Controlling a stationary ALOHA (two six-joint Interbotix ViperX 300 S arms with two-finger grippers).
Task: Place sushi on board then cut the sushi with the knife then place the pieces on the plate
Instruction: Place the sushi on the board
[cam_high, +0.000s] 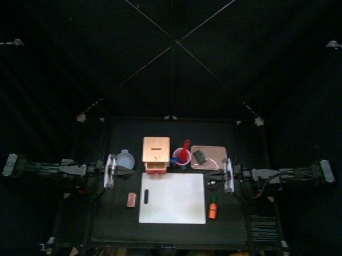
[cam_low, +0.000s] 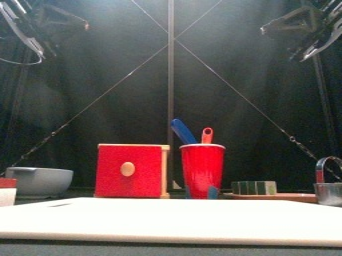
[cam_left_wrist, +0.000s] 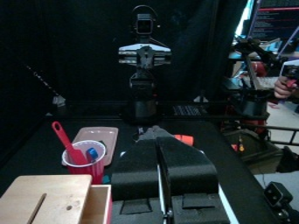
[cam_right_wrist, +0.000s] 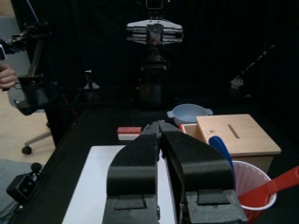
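Both arms rest at the sides of the counter (cam_high: 118, 218), the left pincer (cam_left_wrist: 159, 136) and right pincer (cam_right_wrist: 167, 131) each closed, jaws together. The sushi roll (cam_low: 254, 187) sits on the pink tray (cam_low: 283, 197), beyond the white cutting board (cam_high: 174, 197); 2 toy utensils stand in the red cup (cam_low: 203, 168).

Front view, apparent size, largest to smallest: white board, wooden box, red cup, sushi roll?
1. white board, though it lies nearest the camera, which inflates it
2. wooden box
3. red cup
4. sushi roll
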